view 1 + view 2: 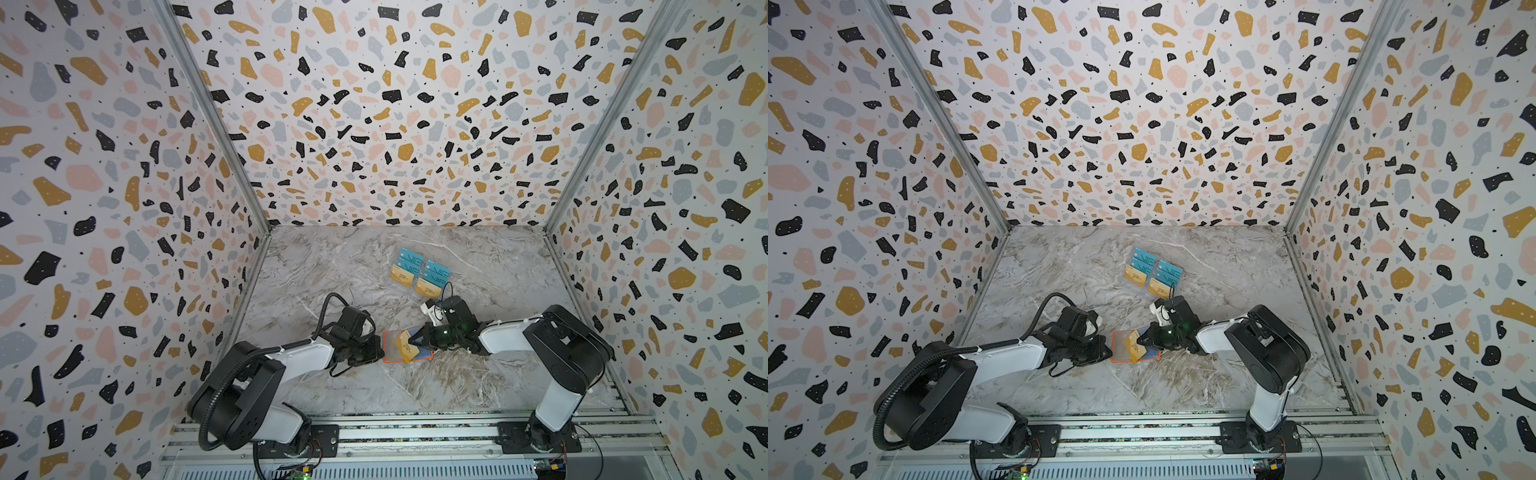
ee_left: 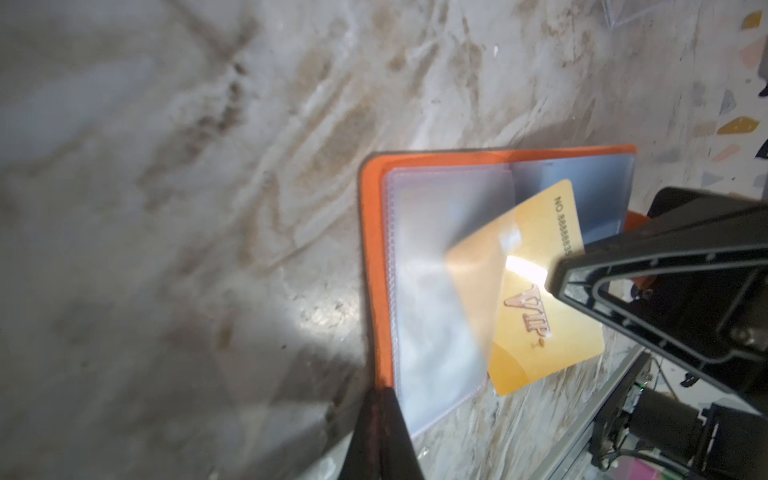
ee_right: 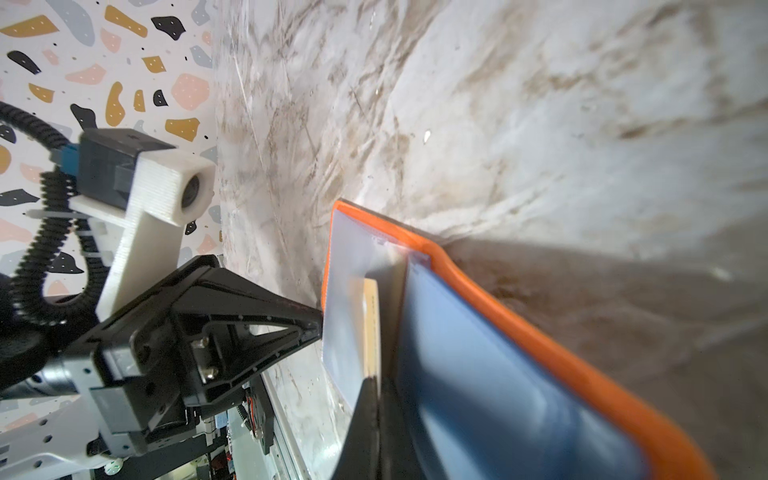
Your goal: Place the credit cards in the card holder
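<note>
The orange card holder [image 1: 398, 361] lies open on the marble table [image 1: 332, 266], its clear sleeves facing up, and shows in both top views [image 1: 1125, 362]. My left gripper [image 1: 380, 347] is shut on its left orange edge [image 2: 376, 266], pinched between the black fingers [image 2: 384, 419]. My right gripper [image 1: 417, 341] is shut on a gold credit card [image 2: 540, 332]. One corner of that card sits under a lifted clear sleeve [image 2: 440, 266]. In the right wrist view the card [image 3: 371, 324] shows edge-on between the sleeves. Two more gold credit cards [image 1: 402, 276] [image 1: 430, 287] lie farther back.
Teal VIP cards [image 1: 409, 257] [image 1: 436, 270] sit with the gold ones in a clear rack behind the right gripper. Patterned walls [image 1: 124, 208] close in the table on three sides. An aluminium rail [image 1: 415, 432] carrying both arm bases runs along the front.
</note>
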